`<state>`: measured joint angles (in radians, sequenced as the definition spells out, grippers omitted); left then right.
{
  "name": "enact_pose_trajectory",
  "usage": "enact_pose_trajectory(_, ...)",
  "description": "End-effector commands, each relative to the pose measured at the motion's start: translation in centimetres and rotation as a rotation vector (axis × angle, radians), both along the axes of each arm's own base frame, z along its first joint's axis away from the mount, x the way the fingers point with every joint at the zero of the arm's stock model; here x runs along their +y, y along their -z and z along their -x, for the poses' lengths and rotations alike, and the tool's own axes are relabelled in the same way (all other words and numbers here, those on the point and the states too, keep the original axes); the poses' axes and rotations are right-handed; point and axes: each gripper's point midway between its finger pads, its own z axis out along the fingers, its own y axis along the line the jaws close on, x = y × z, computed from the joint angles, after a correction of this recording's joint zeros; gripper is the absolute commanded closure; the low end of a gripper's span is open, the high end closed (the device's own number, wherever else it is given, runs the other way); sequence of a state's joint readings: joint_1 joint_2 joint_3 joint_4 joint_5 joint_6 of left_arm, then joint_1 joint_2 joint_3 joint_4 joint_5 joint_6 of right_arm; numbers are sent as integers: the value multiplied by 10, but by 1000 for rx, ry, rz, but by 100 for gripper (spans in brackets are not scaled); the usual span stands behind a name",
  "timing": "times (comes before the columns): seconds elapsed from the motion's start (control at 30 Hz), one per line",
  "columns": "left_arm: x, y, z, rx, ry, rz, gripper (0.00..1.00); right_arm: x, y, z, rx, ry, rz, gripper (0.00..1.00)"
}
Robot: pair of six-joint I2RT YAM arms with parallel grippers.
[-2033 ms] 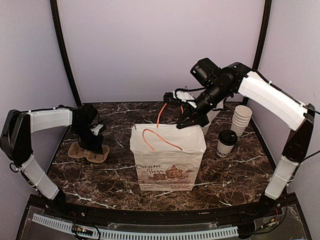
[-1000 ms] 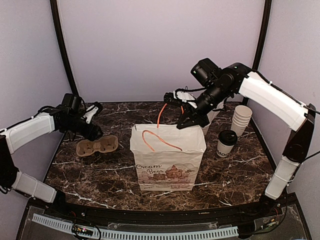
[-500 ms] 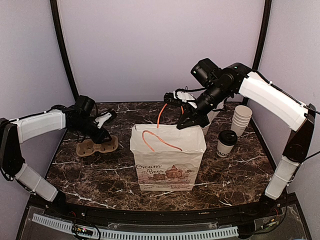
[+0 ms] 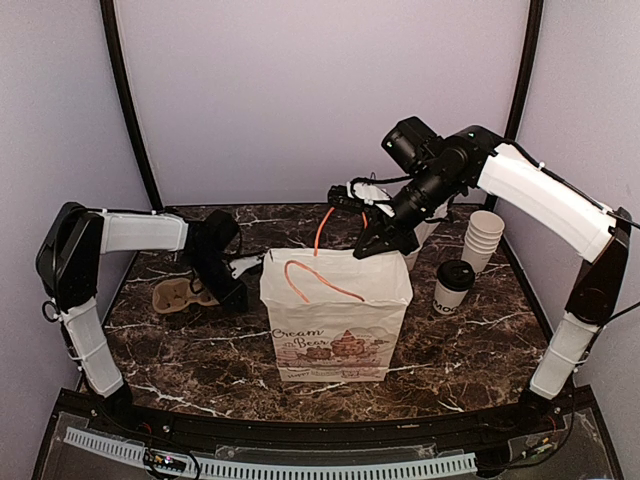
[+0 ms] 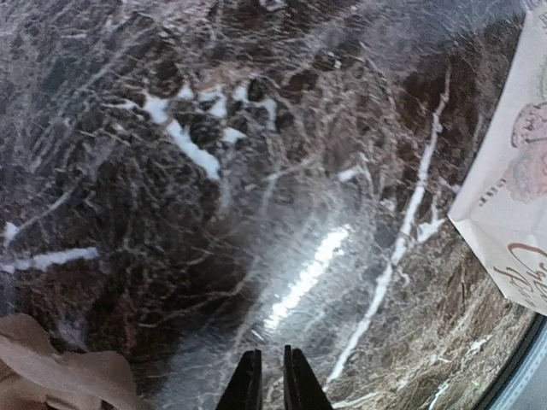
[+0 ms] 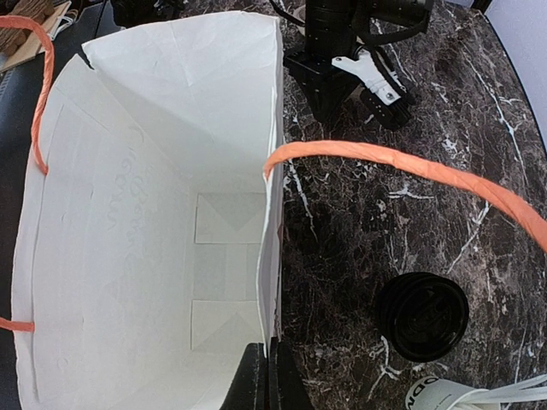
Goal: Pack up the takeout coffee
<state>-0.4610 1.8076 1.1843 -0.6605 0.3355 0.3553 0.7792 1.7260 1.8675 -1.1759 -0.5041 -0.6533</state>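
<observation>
- Coffee (image 4: 455,283), black lid on, stands on bench (image 4: 200,350) near right edge, just beside stack of lidless cups (image 4: 485,238). It is outside paper bag (image 4: 335,320), so not packed yet.
- Right tool (image 6: 264,360) is clenched on bag's far rim. Likely reason: hold the mouth open and the bag steady for loading. Right wrist view shows bag interior empty.
- Left tool (image 5: 270,363) is nearly clenched, only a thin slit between fingers, nothing grasped. It hangs low over bare bench between cardboard cup carrier (image 4: 180,293) and bag's left side.
- Carrier sits near left edge with no cup in it. Probably meant to take the coffee, though can't tell from here.
- Versus a second ago: left tool was nearly shut at the carrier and has since opened slightly, and the arm has swung in toward the bag.
- Right arm, bag, coffee and cup stack unchanged; carrier roughly where it was.
</observation>
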Motion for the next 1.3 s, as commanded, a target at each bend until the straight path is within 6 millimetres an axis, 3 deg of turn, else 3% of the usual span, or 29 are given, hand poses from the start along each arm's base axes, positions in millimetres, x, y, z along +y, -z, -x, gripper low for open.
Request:
enact_pose_trajectory(0.0, 12, -10, -46, -108, -63, -134, 88, -1, -1, 8, 13, -11, 2, 100)
enact_pose_trajectory(0.2, 31, -13, -124, -286, -175, -234, 82, -2, 1, 7, 9, -4, 12, 100)
enact_pose_trajectory(0.27, 45, -17, -140, -318, -215, -268, 81, -4, 2, 8, 5, 2, 15, 100)
enact_pose_trajectory(0.37, 45, -33, -147, -345, -231, -237, 80, -6, 4, 8, 3, 7, 22, 100)
enact_pose_trajectory(0.5, 10, -76, -118, -359, -116, -36, 78, -5, 3, 7, -1, 7, 23, 100)
enact_pose_trajectory(0.6, -10, -66, -70, -291, 1, 18, 80, -3, 5, 6, 7, 1, 27, 100)
enact_pose_trajectory(0.77, 5, -40, -17, -145, 5, -28, 86, -1, 6, 7, 18, -9, 31, 100)
enact_pose_trajectory(0.9, 28, -17, -4, -119, -15, -137, 91, 0, 8, 8, 20, -12, 34, 100)
enact_pose_trajectory(1.07, 46, -8, -30, -169, -73, -279, 94, 0, 7, 10, 18, -15, 35, 100)
enact_pose_trajectory(1.27, 35, -23, -109, -290, -143, -296, 94, -1, 8, 11, 13, -11, 40, 100)
